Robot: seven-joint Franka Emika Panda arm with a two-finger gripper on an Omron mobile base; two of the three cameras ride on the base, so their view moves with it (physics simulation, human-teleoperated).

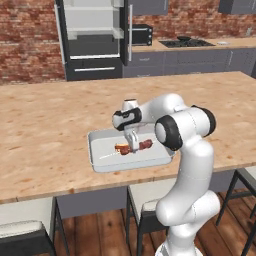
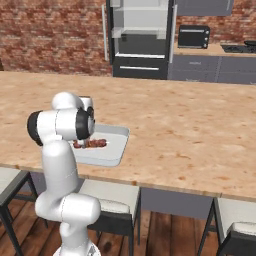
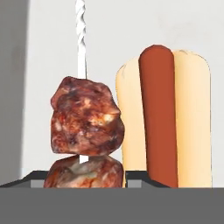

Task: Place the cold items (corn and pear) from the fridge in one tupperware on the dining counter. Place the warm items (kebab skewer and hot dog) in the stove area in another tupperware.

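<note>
Arm folded forward, hand pointing down.
White Franka arm with dark joints (image 1: pixel 185 150) bends at the elbow; two-finger gripper (image 1: pixel 133 148) hangs low, wrist vertical, jaws drawn in close.

The worktop (image 1: pixel 45 125) was a long, wide slab of light wood grain. One shallow pale grey tray (image 1: pixel 102 162) lay flat on it near the front edge, with the kebab (image 1: pixel 121 149) and hot dog (image 1: pixel 145 145) inside.
</note>
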